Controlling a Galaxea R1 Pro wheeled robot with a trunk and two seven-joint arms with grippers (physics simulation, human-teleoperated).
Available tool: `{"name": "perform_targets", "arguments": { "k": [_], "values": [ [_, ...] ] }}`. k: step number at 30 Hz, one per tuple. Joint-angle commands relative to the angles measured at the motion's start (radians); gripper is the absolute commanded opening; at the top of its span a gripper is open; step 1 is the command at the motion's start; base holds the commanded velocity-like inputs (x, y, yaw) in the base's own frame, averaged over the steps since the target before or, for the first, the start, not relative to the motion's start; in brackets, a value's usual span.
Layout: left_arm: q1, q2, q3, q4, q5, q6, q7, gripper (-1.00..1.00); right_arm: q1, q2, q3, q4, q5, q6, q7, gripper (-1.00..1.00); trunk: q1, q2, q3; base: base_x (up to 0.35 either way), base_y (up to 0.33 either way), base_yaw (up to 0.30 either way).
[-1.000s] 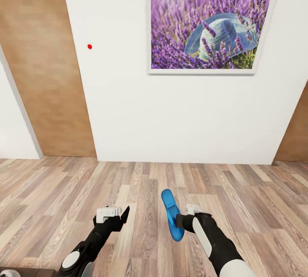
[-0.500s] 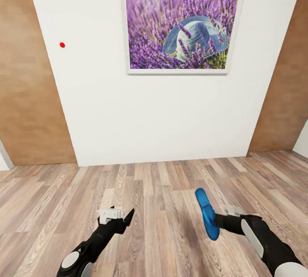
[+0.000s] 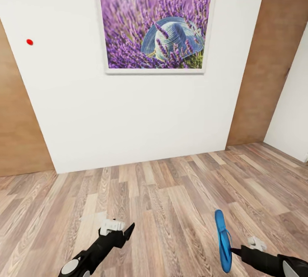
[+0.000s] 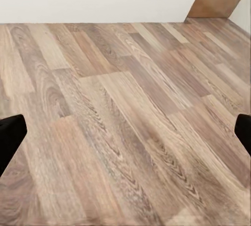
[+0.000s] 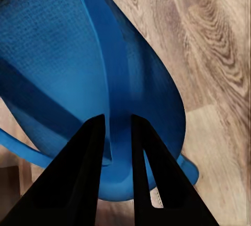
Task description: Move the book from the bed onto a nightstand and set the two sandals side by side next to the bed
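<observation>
Wood-plank floor (image 3: 171,200), light brown with grey-brown grain, boards laid lengthwise toward the white wall (image 3: 128,119). Plank tones alternate pale and darker; knots and swirls clear in the left wrist view (image 4: 125,121). Floor meets the wall at a straight seam. Tan wooden door panel (image 3: 265,54) stands at the right end of the wall, another (image 3: 17,131) at the left end. No object rests on the visible boards.

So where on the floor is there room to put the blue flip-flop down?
Nearly everywhere. The wood floor lies bare from the white wall with the lavender picture down to both grippers, and on toward the door. The left gripper holds nothing; the right gripper grips the sandal. No spot looks crowded.
</observation>
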Motion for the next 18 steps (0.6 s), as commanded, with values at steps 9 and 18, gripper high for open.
{"name": "perform_targets", "arguments": {
  "k": [9, 18],
  "values": [
    [0.0, 0.083, 0.1, 0.156, 0.017, 0.009, -0.332, 1.0, -0.001, 0.0, 0.003, 0.127, -0.012, -0.13, 0.012, -1.0, 0.0, -0.001, -0.006, 0.0, 0.0, -0.262],
    [0.0, 0.097, 0.364, 0.287, 0.018, 0.003, -0.506, 1.0, -0.001, 0.002, 0.003, 0.155, -0.012, -0.172, 0.011, -1.0, 0.0, -0.001, -0.01, 0.0, 0.0, -0.219]
  ]
}}
